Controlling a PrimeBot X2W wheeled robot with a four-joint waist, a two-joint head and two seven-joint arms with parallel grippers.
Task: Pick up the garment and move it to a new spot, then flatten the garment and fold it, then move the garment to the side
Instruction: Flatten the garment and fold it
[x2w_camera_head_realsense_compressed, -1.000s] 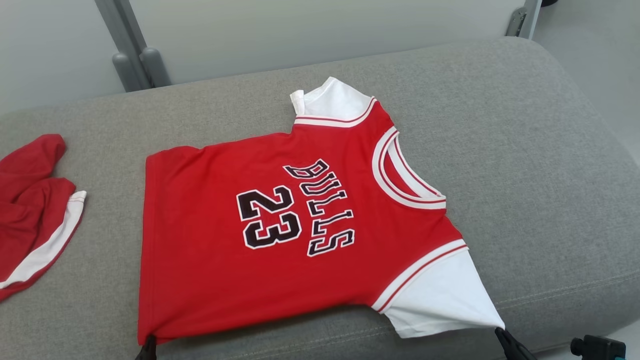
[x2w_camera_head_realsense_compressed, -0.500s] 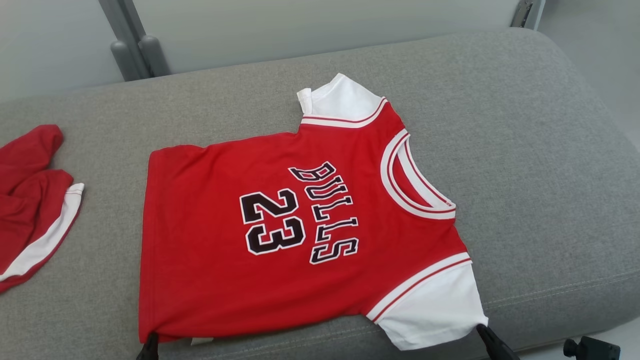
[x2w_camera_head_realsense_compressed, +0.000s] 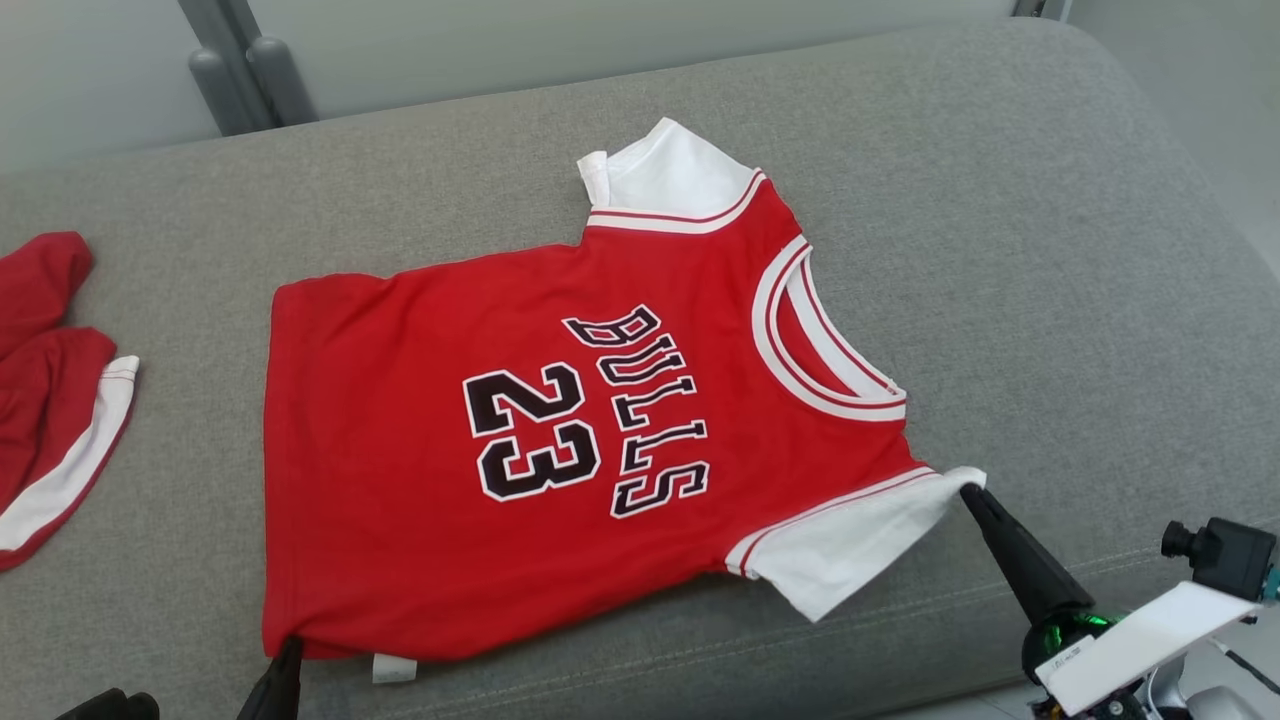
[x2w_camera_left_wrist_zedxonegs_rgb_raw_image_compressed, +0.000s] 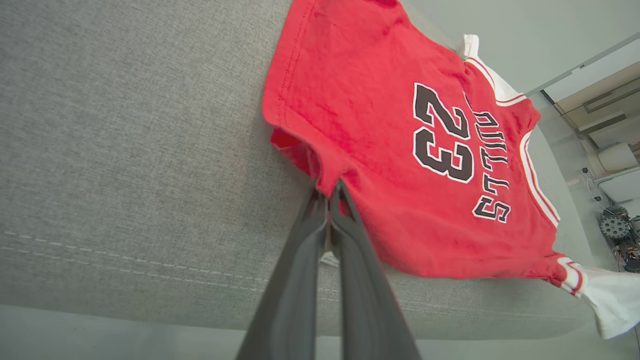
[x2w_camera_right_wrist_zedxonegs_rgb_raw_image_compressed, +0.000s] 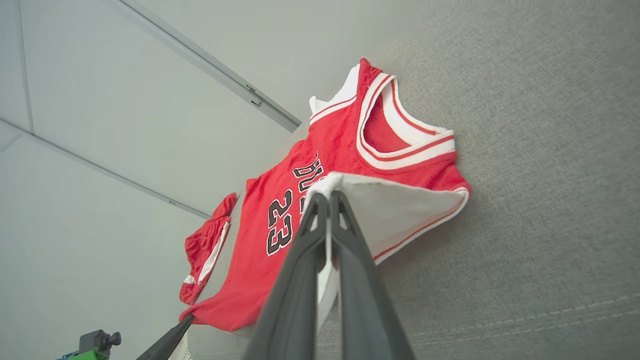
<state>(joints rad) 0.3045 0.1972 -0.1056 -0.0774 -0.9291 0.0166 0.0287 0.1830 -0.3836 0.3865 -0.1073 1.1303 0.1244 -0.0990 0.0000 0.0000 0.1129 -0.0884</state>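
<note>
As jaws clamp its corners, garment (x2w_camera_head_realsense_compressed: 400, 520) spans between

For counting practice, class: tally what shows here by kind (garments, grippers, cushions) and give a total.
Garments: 2, the red jersey and a red-and-white garment to its left.
Grippers: 2, the left gripper and the right gripper, each shut on the red jersey.
Cushions: 1, the grey cushion.
Total: 5.
</note>
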